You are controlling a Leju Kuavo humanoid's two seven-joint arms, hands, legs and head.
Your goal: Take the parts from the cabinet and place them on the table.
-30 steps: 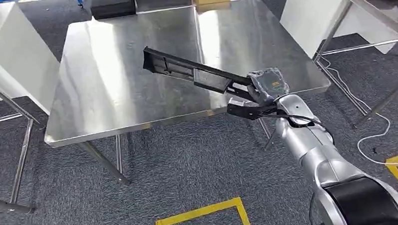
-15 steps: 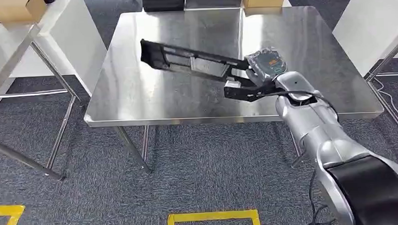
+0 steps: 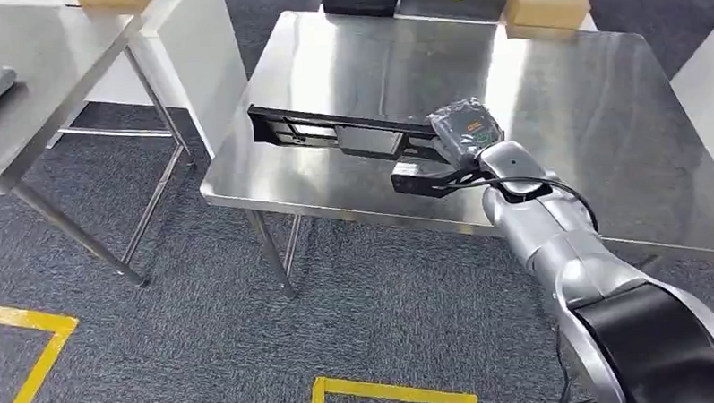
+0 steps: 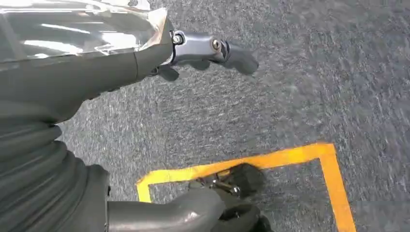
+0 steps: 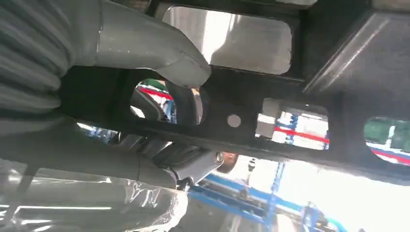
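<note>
Part carried over the worktop's near edge
The right robot hand [image 3: 463, 135] grips the long black part [image 3: 333, 135], whose long axis runs leftward above the worktop [image 3: 601, 112]; the left robot hand [image 4: 145, 63] hangs holding nothing.

The left hand [image 4: 145, 125] enters with a grey ribbed cover and a smooth grey body partly wrapped in clear, shiny plastic film [image 4: 82, 29]. One grey finger [image 4: 212, 48] extends straight out from the body, with two visible pins along its length and a darker tip. A thick grey thumb [image 4: 169, 212] runs alongside it, with darker fingers just beyond the thumb's end. The fingers stand apart and hold nothing. Beyond the hand lies dark grey speckled carpet flooring [image 4: 314, 77]. A yellow tape line [image 4: 270, 159] on the carpet forms a corner past the thumb's end.
</note>
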